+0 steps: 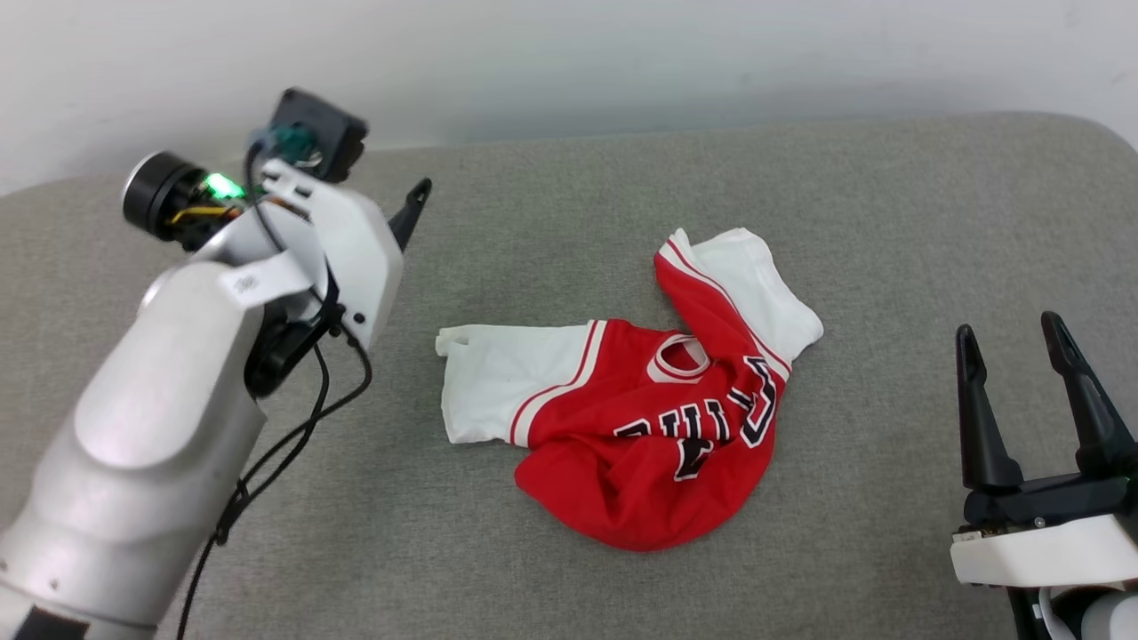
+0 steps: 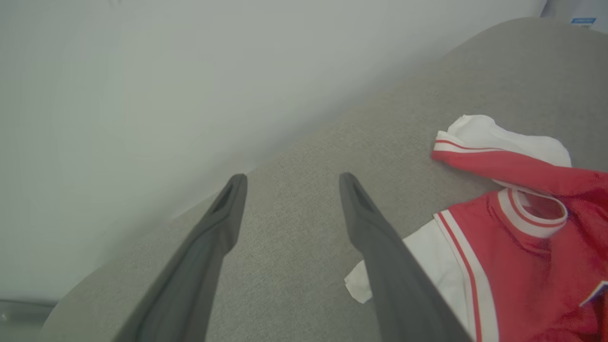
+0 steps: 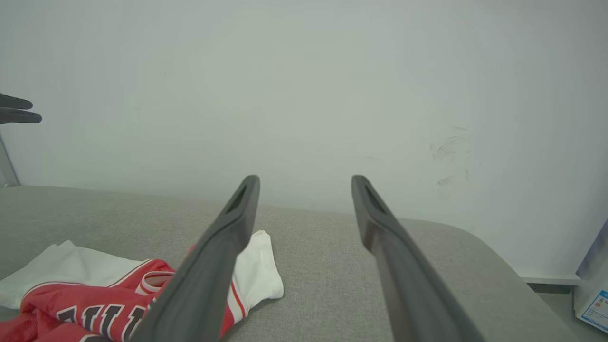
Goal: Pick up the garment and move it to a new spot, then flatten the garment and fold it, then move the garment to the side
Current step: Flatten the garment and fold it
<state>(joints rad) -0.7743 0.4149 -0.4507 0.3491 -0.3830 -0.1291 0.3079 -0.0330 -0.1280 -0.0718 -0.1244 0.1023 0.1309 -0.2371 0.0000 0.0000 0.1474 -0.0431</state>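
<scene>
Your right claw (image 1: 1009, 327): fingers spread wide, nothing between them, lower right of head view, over grey padded surface (image 1: 845, 204). Your left claw (image 2: 292, 178): also spread, empty, raised at upper left of head view, tips toward white wall (image 1: 569, 53). Red garment (image 1: 649, 427): crumpled at frame centre on surface, lettered front up, white sleeves out to left and upper right. Well apart from both claws.

grey cushion (image 1: 622, 178), white wall (image 1: 569, 53).
</scene>
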